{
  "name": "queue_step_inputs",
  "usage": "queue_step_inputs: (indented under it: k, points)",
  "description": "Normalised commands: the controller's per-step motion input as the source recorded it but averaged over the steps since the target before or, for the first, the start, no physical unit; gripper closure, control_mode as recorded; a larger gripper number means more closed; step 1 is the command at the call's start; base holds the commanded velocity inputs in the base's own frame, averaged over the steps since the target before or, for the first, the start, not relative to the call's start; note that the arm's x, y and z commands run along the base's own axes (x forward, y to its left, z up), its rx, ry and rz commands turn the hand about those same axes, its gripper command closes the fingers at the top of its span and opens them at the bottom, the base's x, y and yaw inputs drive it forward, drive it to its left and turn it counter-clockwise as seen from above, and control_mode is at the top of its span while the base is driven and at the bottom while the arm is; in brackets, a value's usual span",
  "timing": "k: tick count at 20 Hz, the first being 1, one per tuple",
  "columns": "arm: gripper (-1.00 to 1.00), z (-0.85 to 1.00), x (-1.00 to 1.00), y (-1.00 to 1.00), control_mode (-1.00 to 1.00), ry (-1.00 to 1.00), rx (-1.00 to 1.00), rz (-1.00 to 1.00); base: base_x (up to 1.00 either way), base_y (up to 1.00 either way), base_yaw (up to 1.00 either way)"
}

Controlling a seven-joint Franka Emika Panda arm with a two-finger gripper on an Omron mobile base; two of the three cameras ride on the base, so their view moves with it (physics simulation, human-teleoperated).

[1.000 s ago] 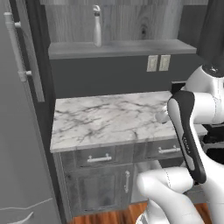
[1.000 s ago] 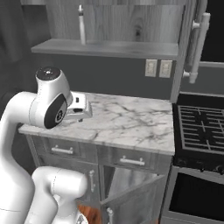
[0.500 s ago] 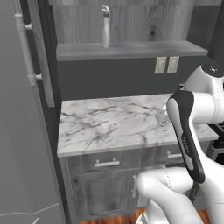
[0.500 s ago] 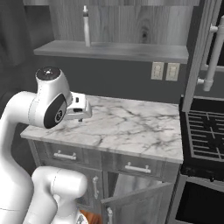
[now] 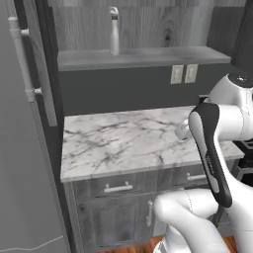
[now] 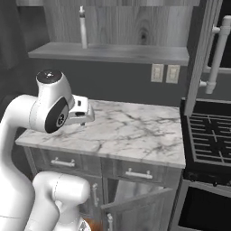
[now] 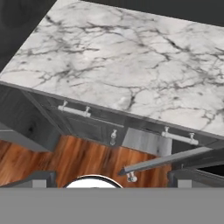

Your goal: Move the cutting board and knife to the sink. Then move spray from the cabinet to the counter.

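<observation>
Left base view showed the spray (image 5: 114,30) upright on the cabinet (image 5: 143,57) shelf at the frame's upper middle, the marble surface (image 5: 128,138) beneath it bare, so the spray move remained undone, and the gripper (image 6: 81,113) was spread wide, grasping nothing.

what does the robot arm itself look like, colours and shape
The arm is glossy white with rounded, bulbous links and dark grey to black joint sections: a round dark cap tops one joint, and a long black strip runs down a link. No cables are visible, but faint lettering is.
</observation>
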Motion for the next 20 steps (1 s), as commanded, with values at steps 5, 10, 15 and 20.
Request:
queue_step_inputs:
  k: [5, 10, 15, 20]
  points:
    - [-1.00, 0.00, 0.00, 0.00, 1.00, 0.00, 0.00, 0.00, 0.56, 0.03, -0.21]
    - [-1.00, 0.00, 0.00, 0.00, 1.00, 0.00, 0.00, 0.00, 0.56, 0.07, -0.23]
    - [-1.00, 0.00, 0.00, 0.00, 1.00, 0.00, 0.00, 0.00, 0.25, 0.11, -0.17]
    - [-1.00, 0.00, 0.00, 0.00, 1.00, 0.00, 0.00, 0.00, 0.16, 0.23, -0.08]
